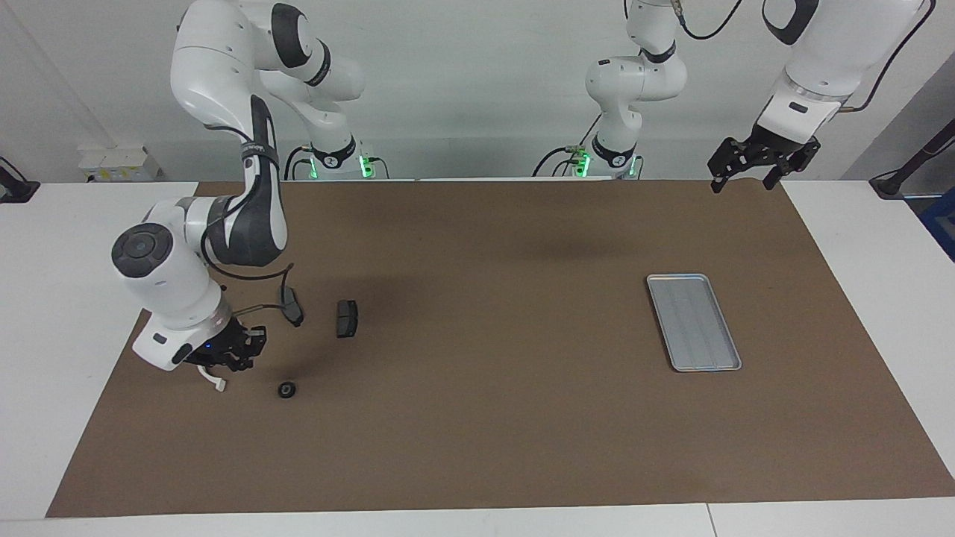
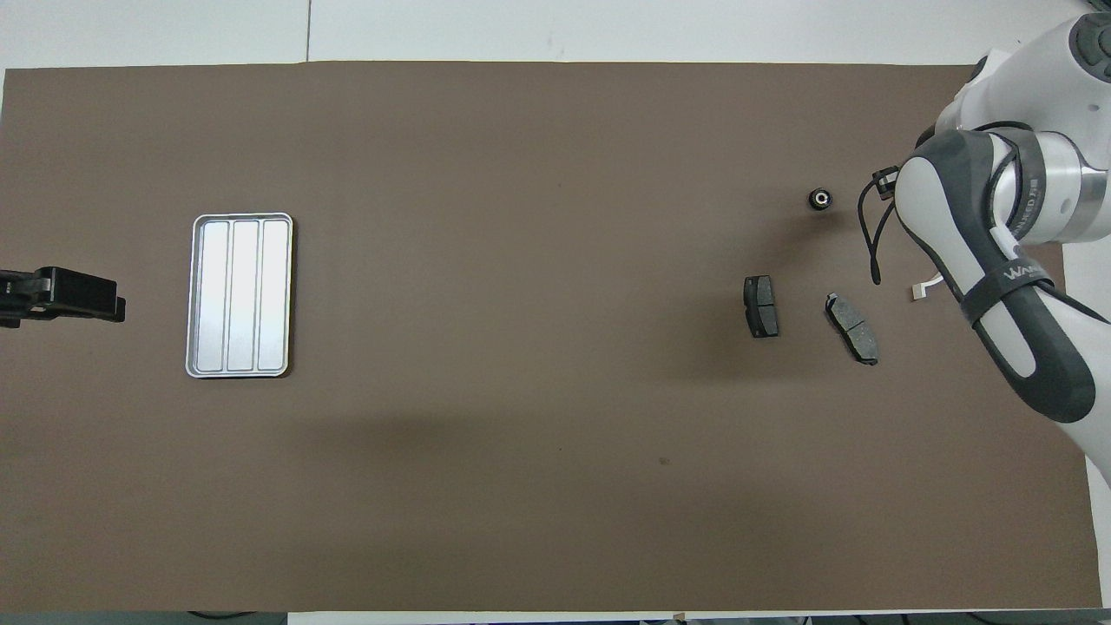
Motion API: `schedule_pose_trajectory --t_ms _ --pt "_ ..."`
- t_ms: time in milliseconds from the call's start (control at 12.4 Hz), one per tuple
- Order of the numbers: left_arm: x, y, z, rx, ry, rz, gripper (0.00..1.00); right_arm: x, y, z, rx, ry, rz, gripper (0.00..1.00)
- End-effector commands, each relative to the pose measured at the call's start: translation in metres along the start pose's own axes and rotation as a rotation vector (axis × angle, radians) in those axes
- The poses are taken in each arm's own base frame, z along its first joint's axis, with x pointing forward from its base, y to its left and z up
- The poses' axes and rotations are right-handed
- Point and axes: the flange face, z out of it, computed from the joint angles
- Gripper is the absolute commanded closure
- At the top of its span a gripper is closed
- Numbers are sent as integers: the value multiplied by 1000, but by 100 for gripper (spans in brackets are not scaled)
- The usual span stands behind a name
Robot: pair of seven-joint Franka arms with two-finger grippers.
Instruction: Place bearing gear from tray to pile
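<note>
**Gear lay by the pile, tray bare**

The right hand (image 1: pixel 237 356), fingers together and holding nothing, hung over the bracket (image 1: pixel 218 385). The gear (image 1: pixel 286 389) sat on the mat just beside it, near two pads (image 1: pixel 347 318). The left hand (image 1: pixel 761 165), fingers apart, waited above the desk edge, well apart from the tray (image 1: pixel 693 321).

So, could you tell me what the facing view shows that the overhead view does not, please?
Only the facing view shows the right gripper, shut and low over the white bracket, plus both arm bases. Both views show the bare mat at the robots' own edge. Both show the tray, with nothing in it, the bearing gear on the mat beside the two brake pads, and the left gripper, open, waiting off the tray's end.
</note>
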Motion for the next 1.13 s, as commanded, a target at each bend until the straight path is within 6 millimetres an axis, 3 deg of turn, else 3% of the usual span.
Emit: schedule_pose_trajectory --t_ms 0,484,1049 --pt "-9 1 0 5 21 14 0 1 5 22 -16 34 -43 100" --pt "-9 1 2 4 21 14 0 15 6 68 -19 80 -48 100" --pt "-8 1 1 3 24 14 0 16 1 72 -8 92 -35 100"
